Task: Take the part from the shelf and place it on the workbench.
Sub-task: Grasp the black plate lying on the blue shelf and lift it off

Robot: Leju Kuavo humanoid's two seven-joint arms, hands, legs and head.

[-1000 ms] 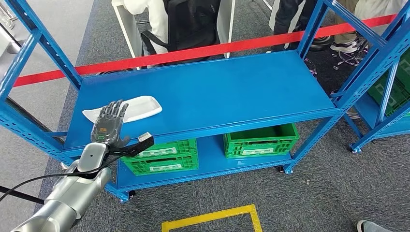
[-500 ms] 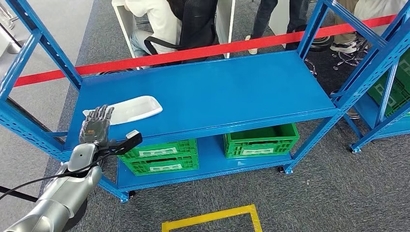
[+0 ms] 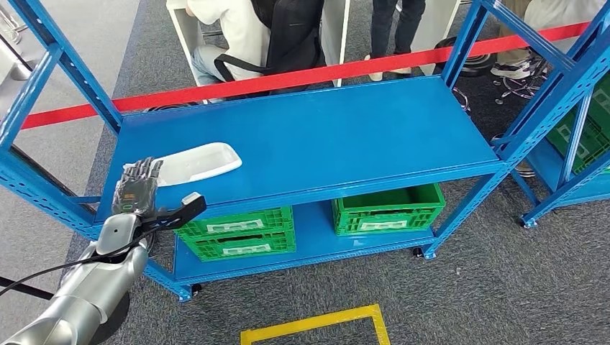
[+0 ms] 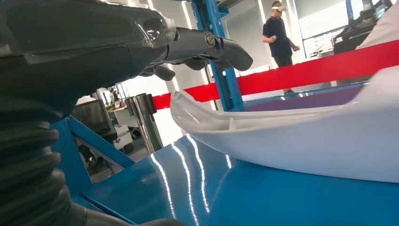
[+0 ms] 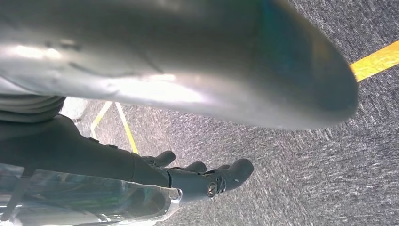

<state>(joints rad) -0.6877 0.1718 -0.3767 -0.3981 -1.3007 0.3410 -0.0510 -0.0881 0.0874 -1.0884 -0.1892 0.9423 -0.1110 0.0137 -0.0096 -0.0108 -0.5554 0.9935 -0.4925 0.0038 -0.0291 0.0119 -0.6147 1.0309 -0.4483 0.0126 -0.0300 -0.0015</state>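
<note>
1. On the upper blue shelf (image 3: 302,136), at its front left corner, the left hand (image 3: 138,188) hovers with dark fingers spread and nothing between them; it is released, not grasping. Its fingertips lie at or just beside the near end of the white part (image 3: 193,162); from the head view I cannot tell whether they touch it.
2. From the left wrist view, the fingers (image 4: 207,46) reach out above the part's raised rim (image 4: 197,110), with a gap showing between them and the plastic.
3. The right hand (image 5: 197,178) hangs low over grey carpet, its fingers loosely extended and holding nothing.
4. The part is a shallow, elongated tray-like shell of smooth, slightly glossy white plastic with rounded corners and an upturned lip. It lies flat on the shelf deck, towards the left side.
5. Step in hand, as I judge it: the reach and approach. The grasp is not yet made, so the task is at its early stage.
6. The next move likely calls for sliding fingers over or under the thin lip and closing firmly. The deck is slick painted metal, glossy with reflections, so the light shell may skid away if pushed instead of pinched.
7. Below sit three green slatted crates (image 3: 241,231); behind the rack runs a red barrier tape (image 3: 288,77), with people beyond it. Yellow floor tape (image 3: 316,325) marks the carpet.
</note>
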